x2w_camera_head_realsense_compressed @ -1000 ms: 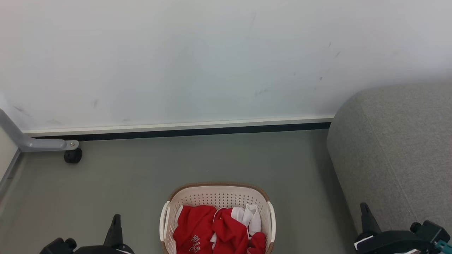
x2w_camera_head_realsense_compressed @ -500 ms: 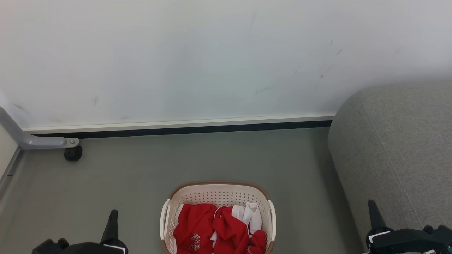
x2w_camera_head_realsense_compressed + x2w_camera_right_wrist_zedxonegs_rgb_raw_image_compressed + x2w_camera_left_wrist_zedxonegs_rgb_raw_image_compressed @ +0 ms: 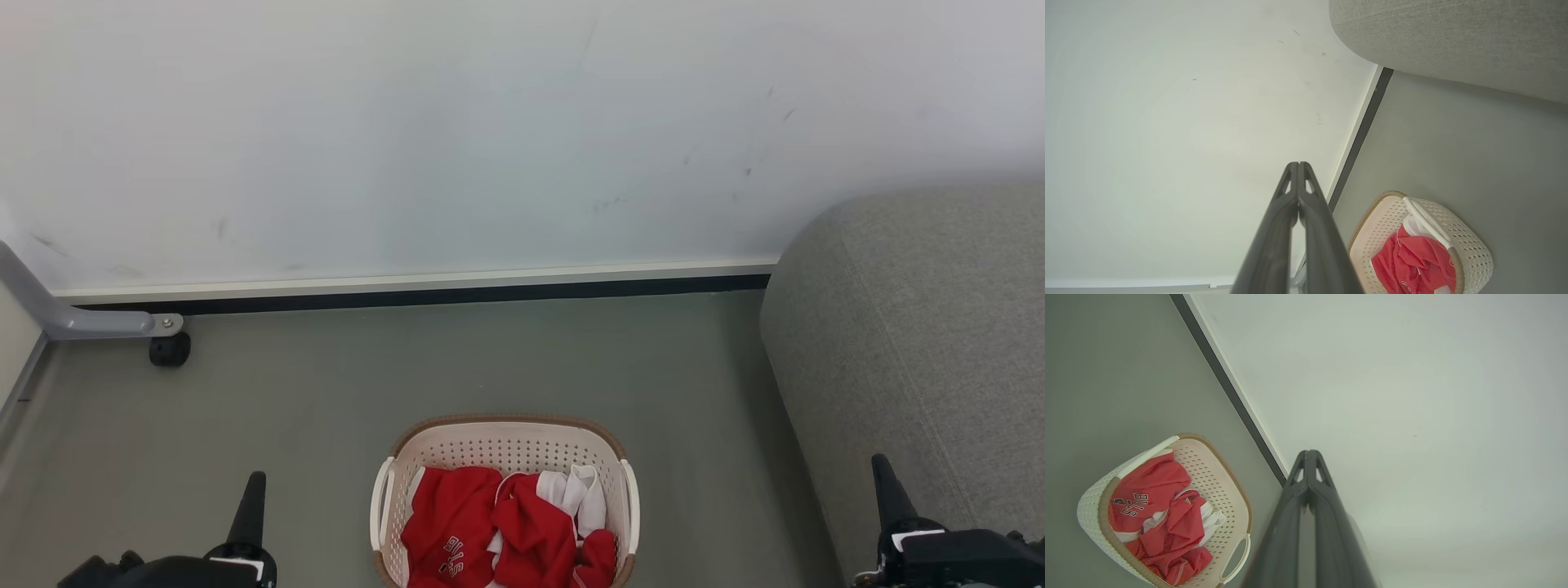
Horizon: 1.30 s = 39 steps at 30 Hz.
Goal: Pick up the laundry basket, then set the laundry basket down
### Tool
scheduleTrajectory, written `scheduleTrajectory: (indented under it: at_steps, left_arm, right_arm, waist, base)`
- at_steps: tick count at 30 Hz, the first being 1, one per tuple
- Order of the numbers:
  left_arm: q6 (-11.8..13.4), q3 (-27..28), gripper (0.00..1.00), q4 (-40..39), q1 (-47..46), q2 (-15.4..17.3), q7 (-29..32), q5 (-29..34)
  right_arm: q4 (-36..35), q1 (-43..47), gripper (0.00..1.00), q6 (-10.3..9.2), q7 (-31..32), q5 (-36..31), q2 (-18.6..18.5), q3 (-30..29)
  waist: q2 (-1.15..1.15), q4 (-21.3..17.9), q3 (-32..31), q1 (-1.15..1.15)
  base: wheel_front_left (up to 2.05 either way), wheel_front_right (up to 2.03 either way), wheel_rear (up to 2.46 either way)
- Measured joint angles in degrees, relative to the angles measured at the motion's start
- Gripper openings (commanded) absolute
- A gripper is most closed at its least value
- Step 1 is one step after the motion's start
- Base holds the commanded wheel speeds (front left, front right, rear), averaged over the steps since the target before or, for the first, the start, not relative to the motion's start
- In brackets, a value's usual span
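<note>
We see the laundry basket [image 3: 506, 447] sitting on the gray floor [image 3: 326, 392], low centre in the head view, with red and white clothes [image 3: 457, 523] piled inside. Both white handles [image 3: 379, 502] are free. Left gripper [image 3: 1309, 454]: fingers pressed together, nothing between them, well off the basket's left side. Right gripper [image 3: 1298, 164]: same, fingers together and empty, well off the right side, just in front of the gray sofa [image 3: 914, 343]. Both point toward the white wall [image 3: 490, 147]. Black caster [image 3: 169, 349] by the wall, far left.
</note>
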Motion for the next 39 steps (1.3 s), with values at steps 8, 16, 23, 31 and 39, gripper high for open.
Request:
scheduleTrajectory:
  at_steps: [8,16,23,31,39]
  left_arm:
    - [-1.3,0.9,0.0,-0.5,-0.3,0.0,1.5,-6.1]
    - [-2.5,2.1,0.0,-1.0,-1.0,0.0,3.2,-12.0]
    - [-3.0,2.5,0.0,-1.2,-1.1,0.0,3.9,-15.0]
    - [-3.0,2.5,0.0,-1.3,-1.1,0.0,3.9,-15.0]
    - [-3.0,2.5,0.0,-1.4,-1.1,0.0,3.9,-15.0]
  right_arm:
    - [-0.5,0.0,0.0,1.08,1.5,6.1,0.3,-2.2]
    - [-1.2,0.0,0.0,2.34,3.3,12.2,0.6,-4.4]
    - [-1.5,-0.1,0.0,2.86,4.0,15.2,0.7,-5.4]
    - [-1.5,-0.1,0.0,2.87,4.0,15.2,0.8,-5.5]
    - [-1.6,-0.1,0.0,2.87,4.0,15.2,0.8,-5.4]
  waist:
    - [0.0,0.1,0.3,0.0]
    - [0.0,0.2,0.6,0.0]
    - [0.0,0.2,0.7,0.0]
    - [0.0,0.2,0.7,0.0]
    - [0.0,0.2,0.7,0.0]
  base:
    - [0.0,0.0,0.0]
    - [0.0,0.0,0.0]
    - [0.0,0.0,0.0]
    - [0.0,0.0,0.0]
    - [0.0,0.0,0.0]
